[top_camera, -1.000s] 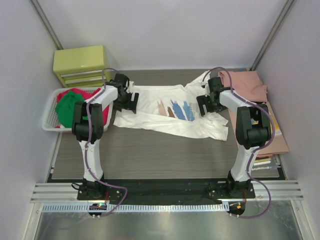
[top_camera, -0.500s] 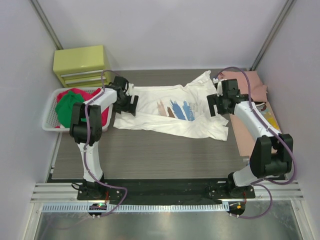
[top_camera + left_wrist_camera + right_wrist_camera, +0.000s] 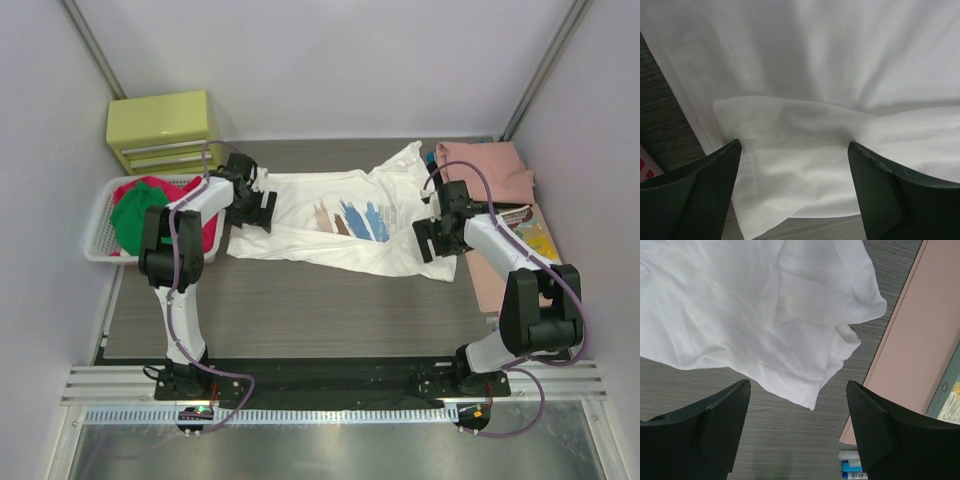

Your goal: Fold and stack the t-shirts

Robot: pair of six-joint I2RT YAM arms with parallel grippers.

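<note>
Right gripper shifted nearer — over white t-shirt corner | left gripper unmoved

Grey walls, yellow drawer cabinet

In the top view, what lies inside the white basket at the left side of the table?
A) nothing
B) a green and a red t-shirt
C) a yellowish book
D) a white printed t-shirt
B: the green t-shirt and the red t-shirt lie in the basket.

White printed t-shirt spread out, hem rumpled.
</note>
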